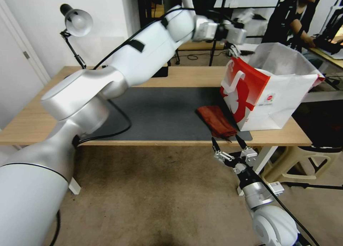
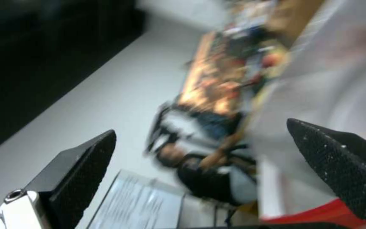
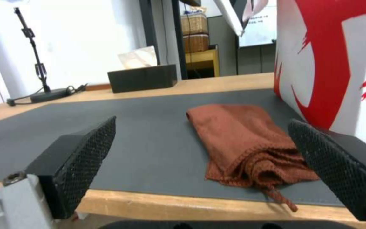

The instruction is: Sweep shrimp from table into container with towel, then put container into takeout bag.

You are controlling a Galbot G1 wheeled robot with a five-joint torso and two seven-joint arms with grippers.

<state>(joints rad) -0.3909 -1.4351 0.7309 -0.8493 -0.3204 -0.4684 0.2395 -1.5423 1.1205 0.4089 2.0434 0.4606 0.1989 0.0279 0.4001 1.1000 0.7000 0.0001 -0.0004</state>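
The right gripper hovers just off the counter's near edge, lower centre-right of the head view, its two black, cross-hatched wedge fingers spread wide with nothing between them. Straight ahead of them lies the towel, a rust-red knitted cloth folded into a soft oblong, its frayed end near the edge of the dark grey mat. The mat is flat, matte and bare toward the left; the counter around it is pale wood.

Just beside the towel on the right stands the takeout bag, stiff red-and-white paper with a white handle, its mouth open. The left gripper hangs above the bag's far rim at upper right; its textured fingers are also parted and empty. The container and shrimp cannot be made out.
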